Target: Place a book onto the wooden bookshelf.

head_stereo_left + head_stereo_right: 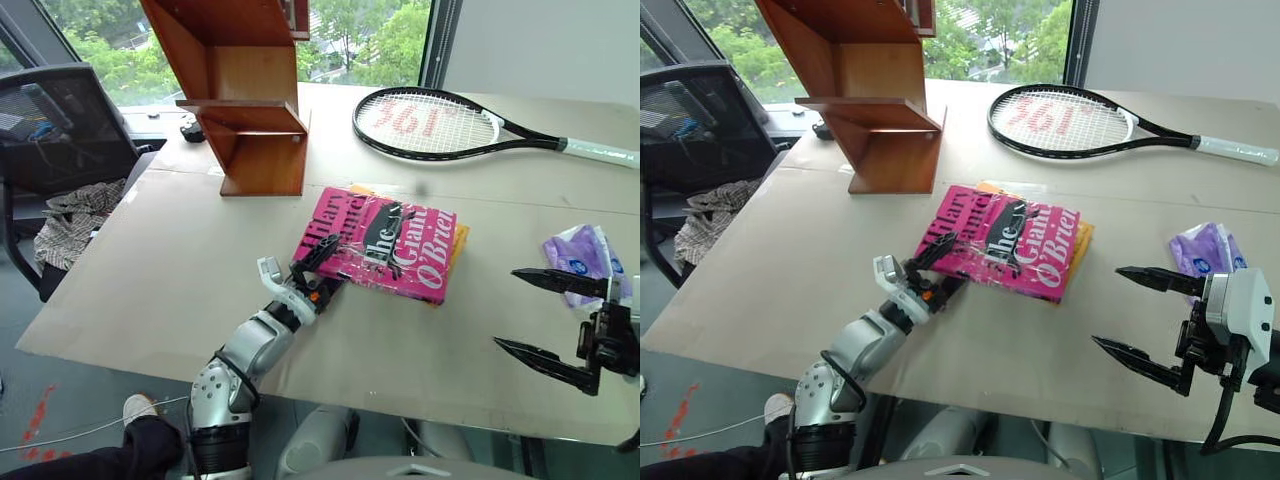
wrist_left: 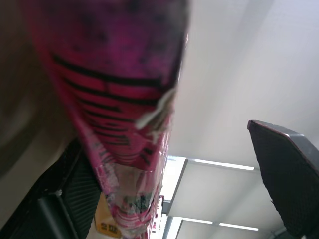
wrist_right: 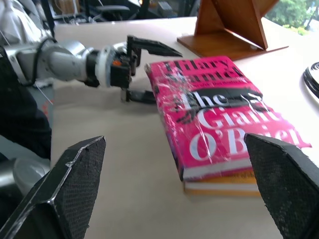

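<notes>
Over on the left, an office chair with a crumpled cloth on its seat stands off the table's edge. On the table, the wooden bookshelf stands upright near the far left corner, only a small gap from the books.

Left gripper is right at the pink book now, jaws spread wide: 1 finger above the cover's corner, the other down at table level beside the spine. The corner sits between the 2 fingers, unclamped. I cannot tell whether either finger actually touches it.

The book lies flat mid-table, cover up, resting on top of a yellow-orange book whose edge peeks out beneath it.

Behind, a tennis racket lies flat toward the far right. A purple packet sits near the right edge.

Right gripper hangs above the table's near right side, jaws released and wide, nothing between them, well apart from the book.
</notes>
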